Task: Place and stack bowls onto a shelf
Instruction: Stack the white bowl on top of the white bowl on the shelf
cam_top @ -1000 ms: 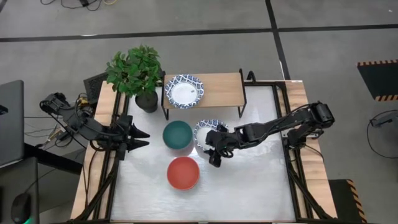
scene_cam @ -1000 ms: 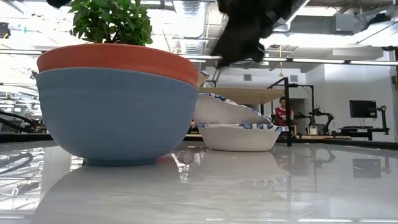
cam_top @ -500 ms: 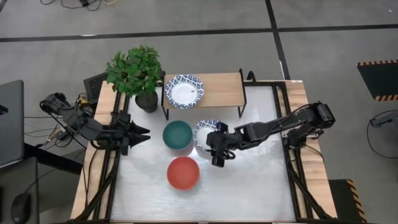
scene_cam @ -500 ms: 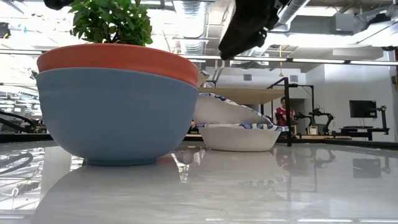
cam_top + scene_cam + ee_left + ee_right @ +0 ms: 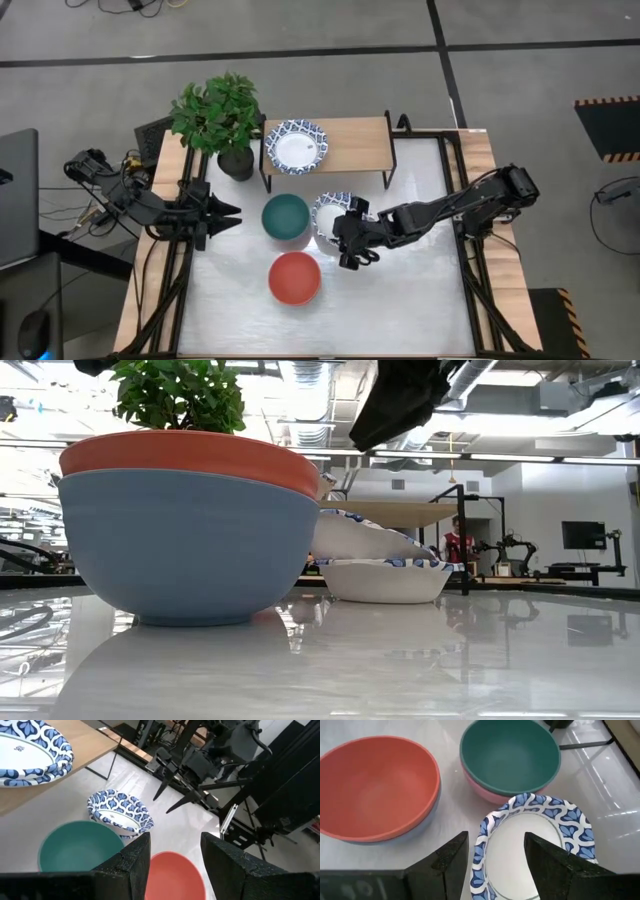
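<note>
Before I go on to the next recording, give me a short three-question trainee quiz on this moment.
1. True or false: one blue-patterned bowl already sits on the shelf.
2. Which bowl does the right gripper hover over? A) the teal bowl B) the red bowl C) the blue-patterned bowl on the table
3. Fill in: the left gripper waits, open, at the table's ____ edge, on the same side as the plant.

Key: 1 true. 2 C; the right wrist view shows its open fingers over that bowl's rim, not gripping it. 3 left.
</note>
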You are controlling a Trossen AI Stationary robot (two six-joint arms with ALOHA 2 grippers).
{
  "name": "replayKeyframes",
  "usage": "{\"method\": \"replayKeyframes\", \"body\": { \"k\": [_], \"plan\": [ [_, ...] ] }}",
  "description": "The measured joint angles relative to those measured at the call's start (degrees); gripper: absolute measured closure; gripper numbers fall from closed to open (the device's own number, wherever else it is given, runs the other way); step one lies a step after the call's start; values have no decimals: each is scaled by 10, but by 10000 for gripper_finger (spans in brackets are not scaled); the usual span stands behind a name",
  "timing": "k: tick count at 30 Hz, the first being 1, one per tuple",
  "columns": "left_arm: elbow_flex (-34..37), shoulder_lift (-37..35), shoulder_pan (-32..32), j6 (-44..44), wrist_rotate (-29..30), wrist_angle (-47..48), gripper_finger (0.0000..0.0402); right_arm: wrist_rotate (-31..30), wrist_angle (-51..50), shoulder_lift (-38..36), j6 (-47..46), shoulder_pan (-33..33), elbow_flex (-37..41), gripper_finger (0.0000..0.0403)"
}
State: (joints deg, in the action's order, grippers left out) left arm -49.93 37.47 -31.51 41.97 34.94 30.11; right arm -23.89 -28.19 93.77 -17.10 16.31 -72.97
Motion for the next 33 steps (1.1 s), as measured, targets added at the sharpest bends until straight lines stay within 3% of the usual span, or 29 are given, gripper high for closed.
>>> {"method": "replayKeyframes", "body": {
  "k": [5,14,22,33],
  "plan": [
    [0,0,0,-1,1,1,243,-12,-9,14,13,2,0,186],
    [0,0,0,3,11,9,243,20,19,79,24,14,0,186],
    [0,7,0,20,16,30,243,-3,-2,133,-32,12,0,186],
    [0,12,0,20,42,39,243,-46,-1,131,-52,3,0,198]
  ]
}}
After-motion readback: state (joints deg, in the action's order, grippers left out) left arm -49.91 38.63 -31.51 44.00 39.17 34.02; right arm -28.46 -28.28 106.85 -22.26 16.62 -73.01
